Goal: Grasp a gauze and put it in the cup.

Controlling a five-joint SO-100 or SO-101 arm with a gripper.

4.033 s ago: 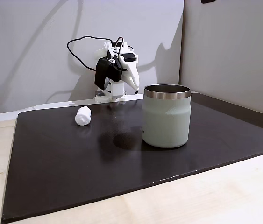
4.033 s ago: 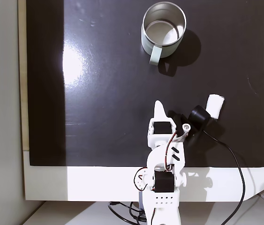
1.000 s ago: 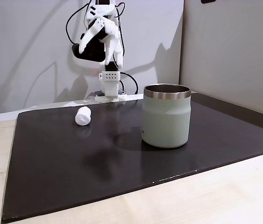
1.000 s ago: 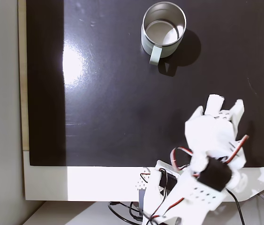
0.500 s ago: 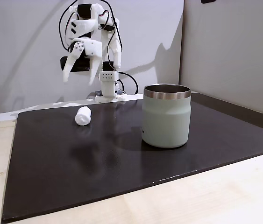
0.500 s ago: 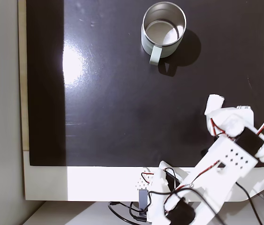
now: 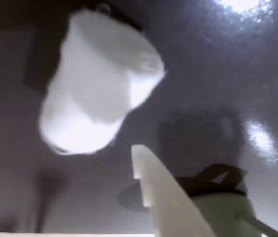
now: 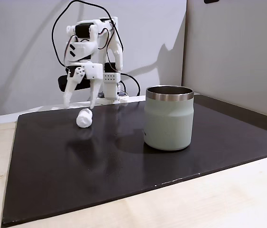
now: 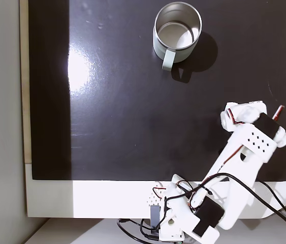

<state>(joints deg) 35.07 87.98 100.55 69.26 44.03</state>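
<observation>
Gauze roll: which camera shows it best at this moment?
The wrist view: the gauze looms large and unobstructed, though blurred. A fixed view shows it small under the open gripper; from above, the arm hides most of it.

The gripper [image 8: 80, 102] is held low at the far left in a fixed view, fingers pointed down and spread apart

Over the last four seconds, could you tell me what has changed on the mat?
The arm unfolded, swung toward the gauze and lowered its pincer, open, just above it. Nothing has been gripped yet. The gauze and the cup stayed where they were on the black mat.
</observation>
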